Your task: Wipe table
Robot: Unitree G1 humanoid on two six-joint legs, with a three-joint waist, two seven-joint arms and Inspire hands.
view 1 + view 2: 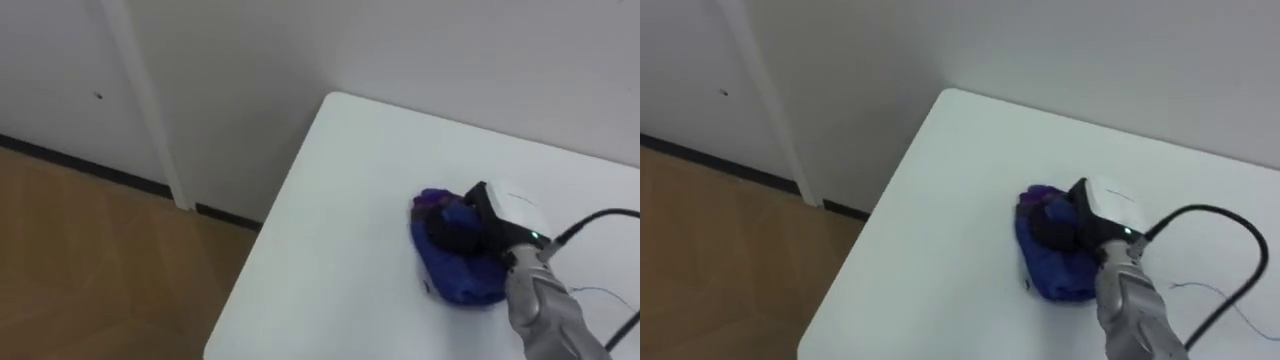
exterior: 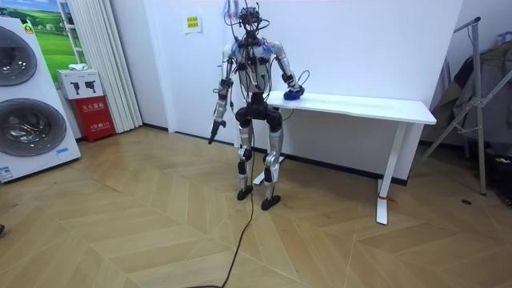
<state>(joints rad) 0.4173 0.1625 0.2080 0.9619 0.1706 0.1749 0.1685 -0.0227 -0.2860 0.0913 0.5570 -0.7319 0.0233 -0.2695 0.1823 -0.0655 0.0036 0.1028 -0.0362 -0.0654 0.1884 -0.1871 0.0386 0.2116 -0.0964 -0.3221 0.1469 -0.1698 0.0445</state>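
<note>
Your right hand (image 1: 497, 222) rested on the blue cloth (image 1: 458, 280), apparently clamped into its bunched top, though the view there was poor. The cloth lay under and just ahead of the hand on the white bench (image 1: 340, 200). Judged soft, light and prone to rucking: hold the bunch centrally and press down. Left hand (image 2: 213, 126) hung at the side; it was open.

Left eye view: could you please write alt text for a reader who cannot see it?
The robot's right hand, reaching in from the lower right, holds a bunched blue cloth on a white table. Past the table's left edge are a white wall and a wooden floor.
</note>
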